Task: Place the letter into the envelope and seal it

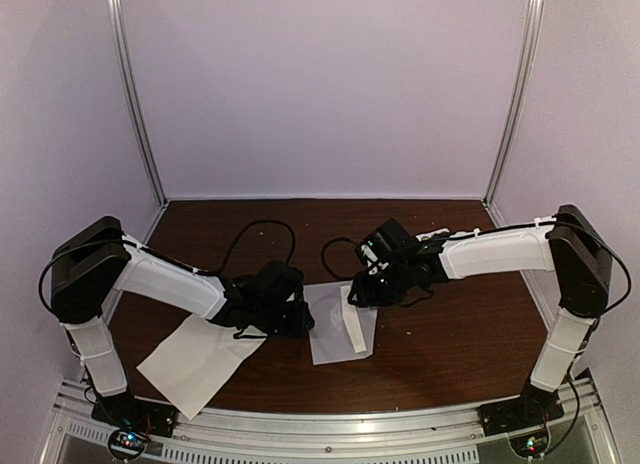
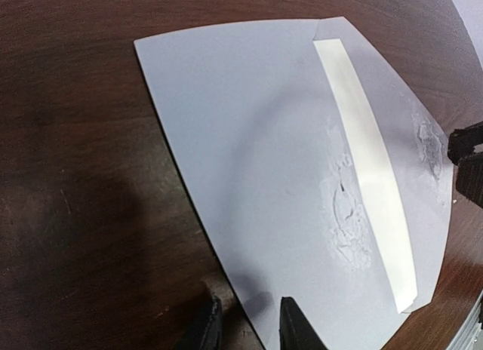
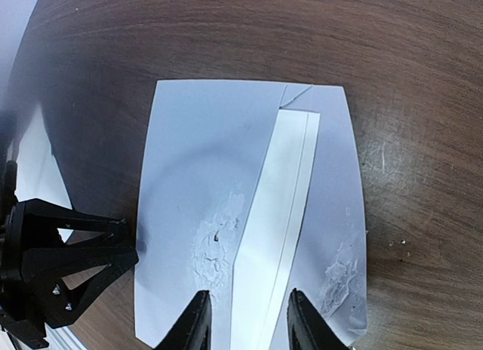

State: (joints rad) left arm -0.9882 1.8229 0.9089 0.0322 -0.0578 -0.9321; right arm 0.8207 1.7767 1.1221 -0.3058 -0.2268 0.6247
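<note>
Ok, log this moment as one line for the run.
envelope: flat, flap open | left gripper: open, at its edge | right gripper: open, straddling white strip | white sheet: outside envelope

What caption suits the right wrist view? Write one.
Right gripper, jaws open, straddles the pale strip on the envelope lying flat on the brown table.

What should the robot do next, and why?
Probably close the right end effector on the white strip of the envelope and lift it: its fingers stand open on either side of that strip, and the sheet of paper lies outside, beside the envelope.
</note>
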